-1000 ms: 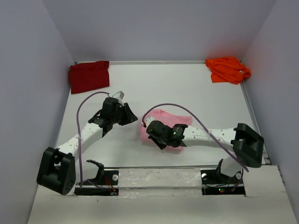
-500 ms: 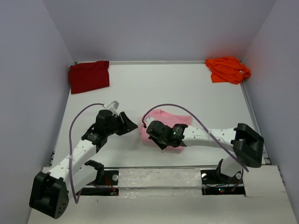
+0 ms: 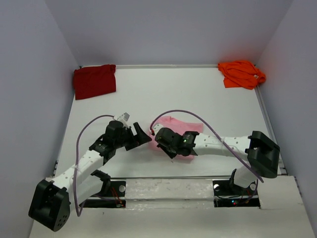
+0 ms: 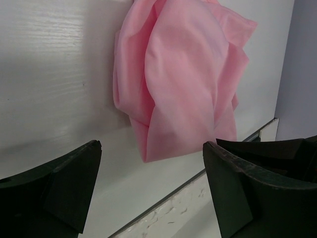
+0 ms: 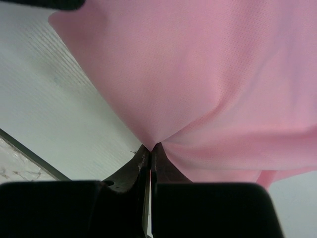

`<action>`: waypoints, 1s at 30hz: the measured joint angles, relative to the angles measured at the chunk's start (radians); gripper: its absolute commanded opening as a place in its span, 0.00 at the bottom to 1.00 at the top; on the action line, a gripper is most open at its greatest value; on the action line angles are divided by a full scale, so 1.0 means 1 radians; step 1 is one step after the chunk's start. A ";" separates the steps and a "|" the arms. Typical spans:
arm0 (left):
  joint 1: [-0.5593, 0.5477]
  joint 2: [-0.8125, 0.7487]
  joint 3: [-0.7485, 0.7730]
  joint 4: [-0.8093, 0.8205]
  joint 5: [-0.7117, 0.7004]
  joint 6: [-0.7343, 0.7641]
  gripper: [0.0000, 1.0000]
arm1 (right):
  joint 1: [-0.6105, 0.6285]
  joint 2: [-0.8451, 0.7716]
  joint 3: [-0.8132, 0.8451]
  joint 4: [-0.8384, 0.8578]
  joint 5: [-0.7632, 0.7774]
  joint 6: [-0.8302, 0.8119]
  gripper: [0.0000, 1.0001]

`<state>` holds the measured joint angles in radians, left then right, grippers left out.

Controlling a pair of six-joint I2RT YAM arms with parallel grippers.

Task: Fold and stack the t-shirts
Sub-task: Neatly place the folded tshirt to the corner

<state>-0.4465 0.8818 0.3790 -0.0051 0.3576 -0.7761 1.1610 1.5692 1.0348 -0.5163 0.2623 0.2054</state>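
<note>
As right claw (image 5: pixel 150 152) nips it, pink t-shirt (image 5: pixel 198 74) (bunched)

A white table (image 3: pixel 198 94) is being boxed in by grey walls (image 3: pixel 168 29) on three sides, and a speckled ledge (image 3: pixel 168 191) is being shown along its near edge.

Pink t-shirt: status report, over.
Left gripper open, facing the light pink cloth t-shirt. Right gripper shut on its fabric. Nothing in the way.
</note>
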 measured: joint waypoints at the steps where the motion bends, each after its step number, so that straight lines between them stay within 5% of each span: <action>1: -0.007 0.013 0.000 0.003 0.000 -0.002 0.93 | 0.000 0.000 0.002 0.000 0.000 0.000 0.00; 26: -0.131 0.357 -0.012 0.288 -0.030 -0.057 0.92 | 0.000 -0.015 0.004 0.001 -0.001 0.000 0.00; 30: -0.134 0.393 0.005 0.320 -0.049 -0.053 0.83 | 0.000 -0.030 -0.003 0.003 -0.005 0.000 0.00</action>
<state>-0.5808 1.2747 0.3843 0.3149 0.3088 -0.8295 1.1610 1.5391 1.0321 -0.5137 0.2573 0.2058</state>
